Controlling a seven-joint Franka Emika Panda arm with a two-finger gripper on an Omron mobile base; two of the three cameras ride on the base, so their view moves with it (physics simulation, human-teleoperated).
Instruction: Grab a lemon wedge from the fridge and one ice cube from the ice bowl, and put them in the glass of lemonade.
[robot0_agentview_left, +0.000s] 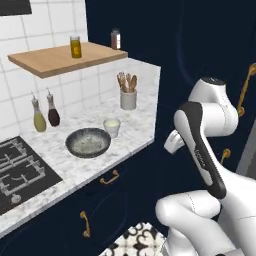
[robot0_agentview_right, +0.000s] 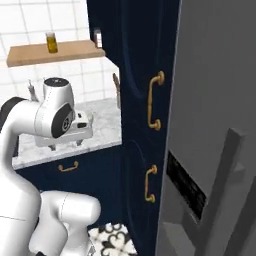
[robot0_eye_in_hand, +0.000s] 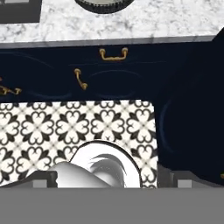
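Left base view: speckled round ice bowl (robot0_agentview_left: 88, 142) on veined marble counter (robot0_agentview_left: 135, 100).

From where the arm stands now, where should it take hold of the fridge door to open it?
Probably on the long upright bar handle of the grey fridge, coming straight at the door front with the open gripper turned so its fingers close across the bar. The bar stands off the door, leaving room behind.

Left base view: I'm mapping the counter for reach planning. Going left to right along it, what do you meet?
Stove grate → two oil bottles → ice bowl → glass of lemonade → utensil holder.
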